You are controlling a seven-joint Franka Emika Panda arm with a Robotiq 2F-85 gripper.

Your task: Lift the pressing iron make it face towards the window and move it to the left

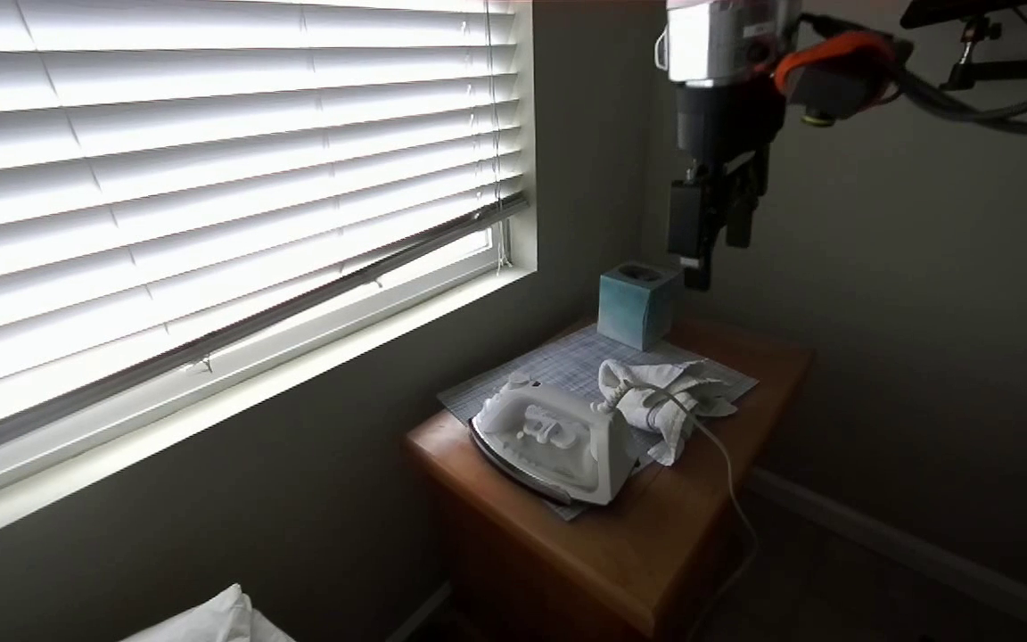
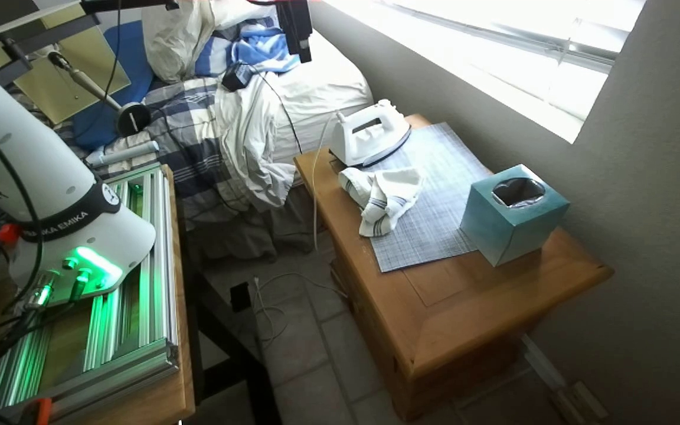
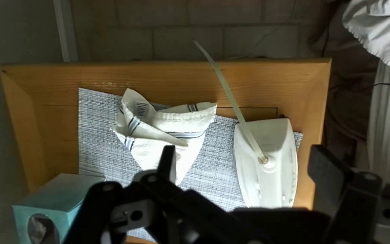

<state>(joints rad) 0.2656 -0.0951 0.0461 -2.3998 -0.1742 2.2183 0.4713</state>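
Observation:
The white pressing iron point(image 1: 549, 446) lies flat on its soleplate at one end of the wooden nightstand, partly on a grey woven mat. It shows in both exterior views point(image 2: 369, 141), its tip pointing toward the wall under the window point(image 1: 210, 205). The window also shows at the top right in an exterior view point(image 2: 523, 71). In the wrist view the iron point(image 3: 266, 166) lies between the finger directions, farther below; its tip is hidden by the gripper body. My gripper point(image 3: 247, 165) is open and empty. It hangs pointing down, well above the nightstand point(image 1: 717, 259).
A crumpled striped cloth point(image 2: 387, 198) lies on the mat point(image 2: 428, 236) beside the iron. A teal tissue box point(image 2: 514, 218) stands at the opposite end of the nightstand point(image 2: 411, 330). The iron's cord point(image 3: 222, 81) runs over the edge. A bed point(image 2: 334, 82) adjoins the iron's end.

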